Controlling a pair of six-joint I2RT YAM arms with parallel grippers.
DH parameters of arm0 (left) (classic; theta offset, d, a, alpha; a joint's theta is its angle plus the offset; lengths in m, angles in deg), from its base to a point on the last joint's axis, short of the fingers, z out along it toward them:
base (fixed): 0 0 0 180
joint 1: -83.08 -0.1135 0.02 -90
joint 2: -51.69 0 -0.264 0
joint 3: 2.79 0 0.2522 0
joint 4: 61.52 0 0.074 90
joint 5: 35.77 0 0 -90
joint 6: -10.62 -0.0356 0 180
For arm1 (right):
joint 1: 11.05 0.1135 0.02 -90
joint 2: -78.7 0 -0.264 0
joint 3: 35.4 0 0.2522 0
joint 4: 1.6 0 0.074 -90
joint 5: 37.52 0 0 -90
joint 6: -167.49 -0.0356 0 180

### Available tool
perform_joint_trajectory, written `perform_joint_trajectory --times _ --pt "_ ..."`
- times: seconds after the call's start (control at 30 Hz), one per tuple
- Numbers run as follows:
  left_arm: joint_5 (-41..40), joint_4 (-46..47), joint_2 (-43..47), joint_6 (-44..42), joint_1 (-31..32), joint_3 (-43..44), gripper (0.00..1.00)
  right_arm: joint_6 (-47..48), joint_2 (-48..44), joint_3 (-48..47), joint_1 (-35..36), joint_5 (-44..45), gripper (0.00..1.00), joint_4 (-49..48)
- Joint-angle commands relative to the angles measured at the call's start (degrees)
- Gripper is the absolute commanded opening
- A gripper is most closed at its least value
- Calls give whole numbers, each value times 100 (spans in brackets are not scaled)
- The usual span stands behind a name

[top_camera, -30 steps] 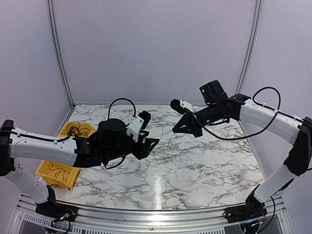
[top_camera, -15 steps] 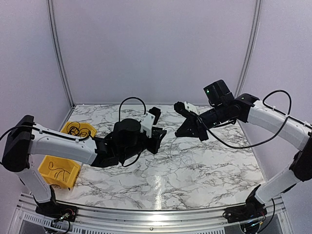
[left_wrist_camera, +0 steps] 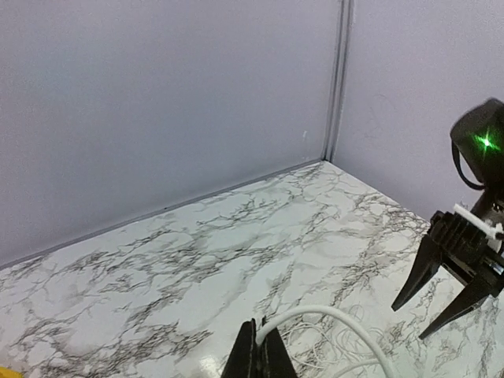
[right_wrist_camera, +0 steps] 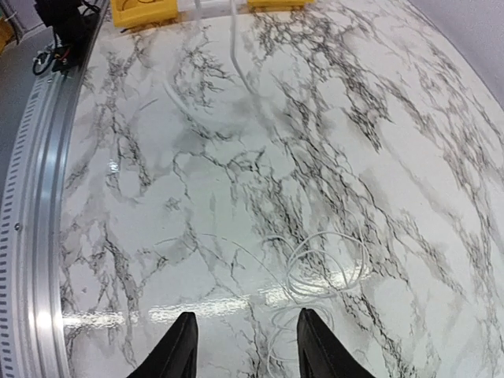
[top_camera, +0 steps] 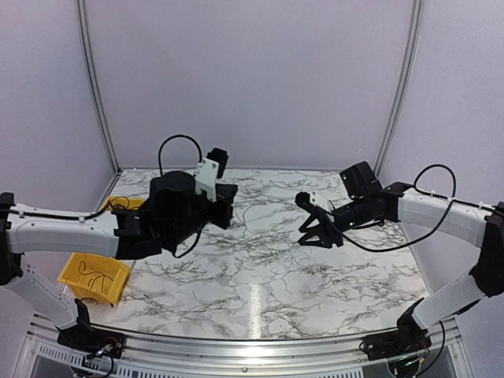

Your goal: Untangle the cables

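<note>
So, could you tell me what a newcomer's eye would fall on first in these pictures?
Likely the two grippers facing each other above the marble table: the left gripper is shut on a white cable, and the right gripper hangs open above thin pale loops lying on the tabletop. The yellow bins at the table's left edge stand out too.

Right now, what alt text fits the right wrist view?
The right tool is open above a marble table, with a thin pale cable lying in loose loops just ahead of it. Farther off, pale strands lead toward yellow bins at the top of the picture; a metal rail runs down the left.
</note>
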Motion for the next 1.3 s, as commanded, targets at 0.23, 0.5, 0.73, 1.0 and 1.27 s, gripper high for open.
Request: perform_joint_trajectory --times 0.23,0.5,0.73,1.0,1.27 --pt "-1152 -4821 1645 1426 -1317 657 2 175 41 459 -107 951 45 -880" --pt "-1353 -5704 2840 1794 -2344 32 0 307 96 472 20 1166 45 -831" --pt "-1198 -6031 3010 2007 -3269 -279 0 362 196 454 78 1303 45 -770" --pt "-1017 -6012 3130 1901 -3780 -410 0 412 303 456 115 1390 45 -749" --pt "-139 -5769 3240 1595 -3888 -279 0 413 361 442 154 1441 45 -725"
